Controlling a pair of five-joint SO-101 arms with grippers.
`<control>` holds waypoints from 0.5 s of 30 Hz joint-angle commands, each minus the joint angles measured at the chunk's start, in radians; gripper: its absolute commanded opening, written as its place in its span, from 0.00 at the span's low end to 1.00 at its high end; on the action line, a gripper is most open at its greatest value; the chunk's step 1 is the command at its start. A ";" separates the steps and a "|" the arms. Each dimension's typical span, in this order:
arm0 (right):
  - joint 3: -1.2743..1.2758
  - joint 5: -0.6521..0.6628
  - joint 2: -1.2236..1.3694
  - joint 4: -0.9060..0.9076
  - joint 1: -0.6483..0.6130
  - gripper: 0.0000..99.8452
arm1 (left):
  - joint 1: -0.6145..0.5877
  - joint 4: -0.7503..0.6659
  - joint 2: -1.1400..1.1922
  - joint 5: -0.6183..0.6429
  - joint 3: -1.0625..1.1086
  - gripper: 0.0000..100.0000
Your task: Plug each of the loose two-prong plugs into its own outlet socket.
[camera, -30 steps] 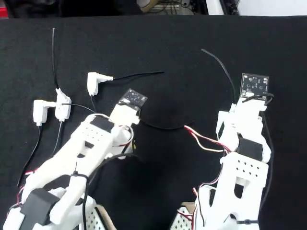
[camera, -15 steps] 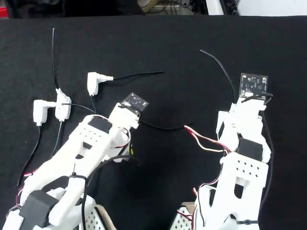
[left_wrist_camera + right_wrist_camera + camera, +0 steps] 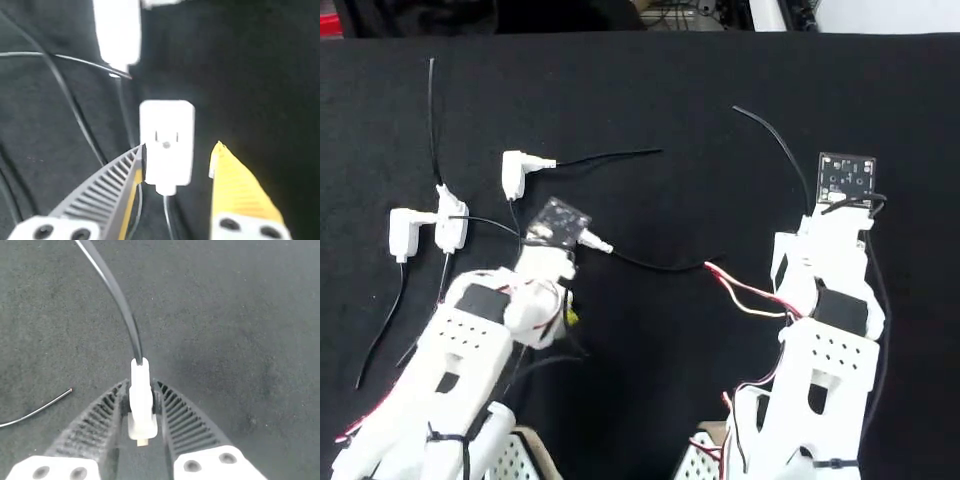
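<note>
A white outlet socket lies face up on the black cloth, its thin wire trailing off one end. My left gripper is open around it: the grey finger is at one side and the yellow finger stands a little off the other. In the high view the left arm ends near a small loose white plug. My right gripper is shut on a white two-prong plug whose black wire curves away over the cloth.
Three white socket pieces lie at the left of the cloth: one with a wire running right, and two close together. Thin black wires cross that area. Red and yellow arm leads hang between the arms.
The left arm has swung slightly left, uncovering the small white plug on the cloth. The right arm has barely moved; its wire's free end has shifted slightly.
</note>
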 commanded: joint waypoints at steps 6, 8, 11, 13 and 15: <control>-0.005 0.006 -0.018 -0.018 -0.014 0.01 | -0.015 -0.158 0.160 0.089 -0.015 0.23; -0.005 0.006 -0.018 -0.018 -0.014 0.01 | 0.002 -0.186 0.196 0.094 -0.016 0.23; -0.005 0.006 -0.018 -0.018 -0.014 0.01 | 0.022 -0.190 0.216 0.095 -0.016 0.22; -0.005 0.006 -0.018 -0.018 -0.014 0.01 | 0.016 -0.184 0.199 0.097 -0.015 0.22; -0.005 0.006 -0.018 -0.020 -0.014 0.01 | 0.015 -0.183 0.163 0.100 -0.005 0.22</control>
